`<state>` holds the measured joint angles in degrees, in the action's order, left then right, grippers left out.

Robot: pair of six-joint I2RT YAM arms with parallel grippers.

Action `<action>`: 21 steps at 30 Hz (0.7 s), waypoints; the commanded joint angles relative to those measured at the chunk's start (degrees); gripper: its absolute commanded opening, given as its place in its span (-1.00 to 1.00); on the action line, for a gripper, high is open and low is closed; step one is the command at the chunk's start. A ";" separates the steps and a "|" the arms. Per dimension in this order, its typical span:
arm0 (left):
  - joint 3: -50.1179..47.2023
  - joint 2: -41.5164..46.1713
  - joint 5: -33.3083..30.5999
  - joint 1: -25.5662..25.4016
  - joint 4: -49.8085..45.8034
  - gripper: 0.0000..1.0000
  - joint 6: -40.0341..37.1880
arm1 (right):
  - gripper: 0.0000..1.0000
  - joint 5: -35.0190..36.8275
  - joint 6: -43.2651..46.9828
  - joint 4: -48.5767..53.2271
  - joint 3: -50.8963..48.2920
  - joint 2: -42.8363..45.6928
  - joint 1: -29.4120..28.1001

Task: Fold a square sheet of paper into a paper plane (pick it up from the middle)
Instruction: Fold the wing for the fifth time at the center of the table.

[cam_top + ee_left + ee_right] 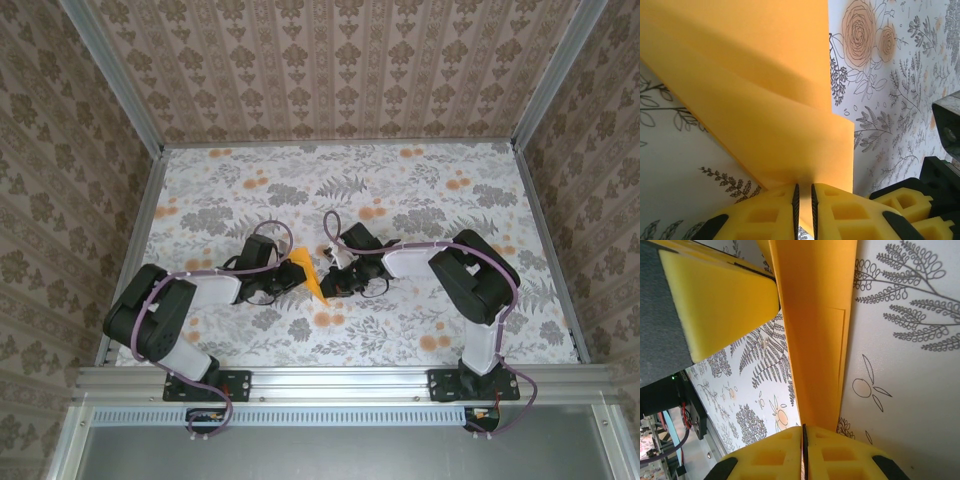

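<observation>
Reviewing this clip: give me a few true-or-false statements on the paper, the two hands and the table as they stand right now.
1. Only the right hand pinches the paper. True.
2. The paper lies flat and unfolded. False: it is folded, with overlapping layers, and is held by the right hand.
3. The table has a flower-print surface. True.
4. The paper is at the table's far edge. False: it is about mid-table, where the two arms meet.
</observation>
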<state>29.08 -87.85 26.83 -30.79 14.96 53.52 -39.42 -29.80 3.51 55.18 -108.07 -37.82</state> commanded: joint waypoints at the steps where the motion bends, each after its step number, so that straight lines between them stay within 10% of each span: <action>1: -0.08 1.29 2.20 -0.50 1.52 -0.65 0.31 | -0.79 -0.33 0.44 1.74 0.83 -1.60 -0.49; 21: 0.40 -1.29 3.04 -1.12 4.49 -0.64 1.16 | -0.81 1.85 -0.22 3.10 1.08 -0.60 -0.89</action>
<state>29.08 -88.44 30.02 -31.55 18.90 54.00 -39.18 -29.85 4.93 55.83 -109.67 -38.30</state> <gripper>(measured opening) 0.181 0.093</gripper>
